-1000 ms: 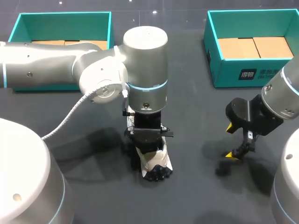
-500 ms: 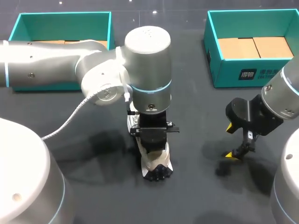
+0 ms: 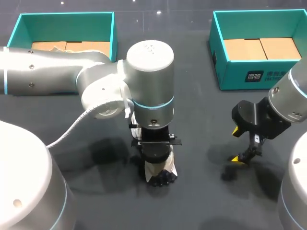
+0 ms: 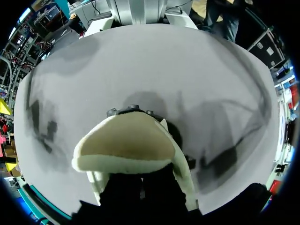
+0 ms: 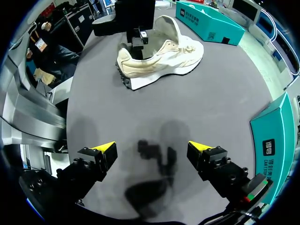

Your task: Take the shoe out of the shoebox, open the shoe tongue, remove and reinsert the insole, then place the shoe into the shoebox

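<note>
The left gripper [image 3: 156,154] is being held in the mouth of the shoe [image 5: 161,56] beneath it; its grip cannot be told. The right gripper [image 5: 152,151] is being held spread, well aside. Tipping is being risked: a snagging insole could drag the unbraced shoe.

From above and behind, the head camera is overlooking the whole table [image 3: 201,120], while the left wrist camera is hovering close over the cream sneaker [image 4: 126,145] that the right one is viewing farther off at twelve o'clock.
</note>
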You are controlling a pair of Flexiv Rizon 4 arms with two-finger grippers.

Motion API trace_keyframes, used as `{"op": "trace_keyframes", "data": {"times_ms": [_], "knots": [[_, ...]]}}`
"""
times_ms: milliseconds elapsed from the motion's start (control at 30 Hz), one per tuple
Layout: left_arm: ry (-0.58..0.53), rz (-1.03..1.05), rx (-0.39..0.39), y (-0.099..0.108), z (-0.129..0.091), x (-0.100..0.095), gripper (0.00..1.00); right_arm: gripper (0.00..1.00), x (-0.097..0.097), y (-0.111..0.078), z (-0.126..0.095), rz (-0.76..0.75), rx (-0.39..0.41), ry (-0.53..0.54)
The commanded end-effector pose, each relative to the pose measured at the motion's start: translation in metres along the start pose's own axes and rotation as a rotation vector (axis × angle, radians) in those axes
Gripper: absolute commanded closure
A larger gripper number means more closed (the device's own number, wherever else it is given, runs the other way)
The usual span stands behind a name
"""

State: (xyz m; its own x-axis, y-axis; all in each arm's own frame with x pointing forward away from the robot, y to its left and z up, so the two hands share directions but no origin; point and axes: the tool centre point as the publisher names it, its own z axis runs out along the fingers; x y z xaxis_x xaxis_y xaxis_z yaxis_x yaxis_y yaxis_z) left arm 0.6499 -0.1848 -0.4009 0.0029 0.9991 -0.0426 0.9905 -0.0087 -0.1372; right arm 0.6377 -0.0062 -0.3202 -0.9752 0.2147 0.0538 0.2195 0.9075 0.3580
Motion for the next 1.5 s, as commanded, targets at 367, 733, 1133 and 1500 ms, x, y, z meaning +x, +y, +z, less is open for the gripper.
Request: {"op": "trace_keyframes", "data": {"times_ms": [367,733,1133,1500], "knots": [[-0.056,-0.038,-0.094,0.014,-0.035,0.009,1.00,0.00,0.002,-0.001,0.000,-0.001,-0.001,-0.003],[0.027,0.021,-0.055,0.005,-0.005,-0.026,1.00,0.00,0.002,-0.001,0.000,-0.001,-0.001,-0.003],[0.071,-0.036,-0.082,0.015,-0.002,-0.003,1.00,0.00,0.002,-0.001,0.000,-0.001,-0.001,-0.003],[0.000,-0.109,-0.293,0.016,-0.053,0.016,1.00,0.00,0.002,-0.001,0.000,-0.001,-0.001,-0.003]]}}
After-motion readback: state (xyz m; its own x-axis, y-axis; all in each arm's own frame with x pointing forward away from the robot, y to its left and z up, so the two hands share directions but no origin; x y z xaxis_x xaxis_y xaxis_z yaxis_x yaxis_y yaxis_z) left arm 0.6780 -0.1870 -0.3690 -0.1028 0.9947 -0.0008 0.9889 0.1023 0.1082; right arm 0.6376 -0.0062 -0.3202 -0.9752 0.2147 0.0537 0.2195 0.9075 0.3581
